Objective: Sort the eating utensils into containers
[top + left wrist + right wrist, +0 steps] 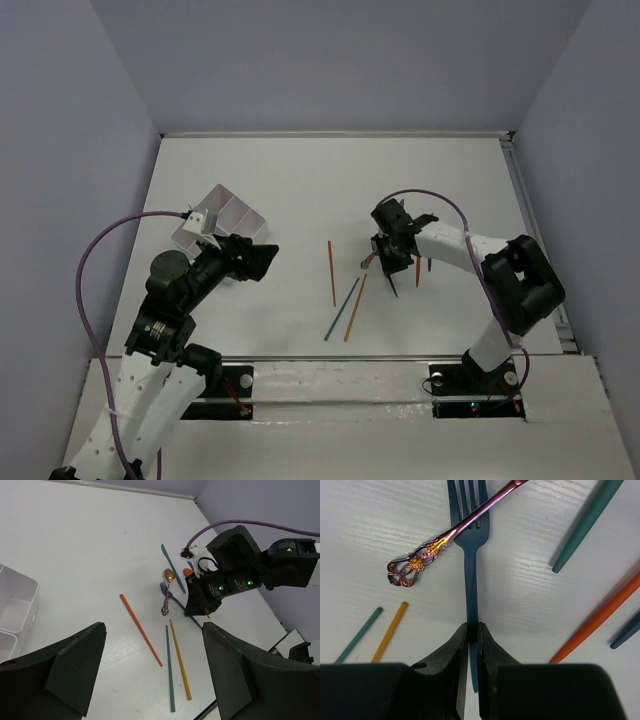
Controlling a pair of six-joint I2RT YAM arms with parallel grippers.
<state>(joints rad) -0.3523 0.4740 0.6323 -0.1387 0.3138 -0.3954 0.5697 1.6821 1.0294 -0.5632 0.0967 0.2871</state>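
Observation:
My right gripper (473,630) is shut on the handle of a dark blue fork (470,555) that lies flat on the table. A copper spoon with an ornate handle (440,542) lies across the fork's tines. In the top view the right gripper (385,262) is at mid-table. A red stick (332,272), a teal stick (341,309) and a yellow-orange stick (355,307) lie to its left. My left gripper (262,258) is open and empty, just right of the translucent divided tray (225,215). The tray's corner (15,605) also shows in the left wrist view.
A teal knife (587,525), an orange spoon (600,620) and a dark blue piece (627,630) lie right of the fork. Purple cables loop over both arms. The table's right edge has a metal rail (530,220).

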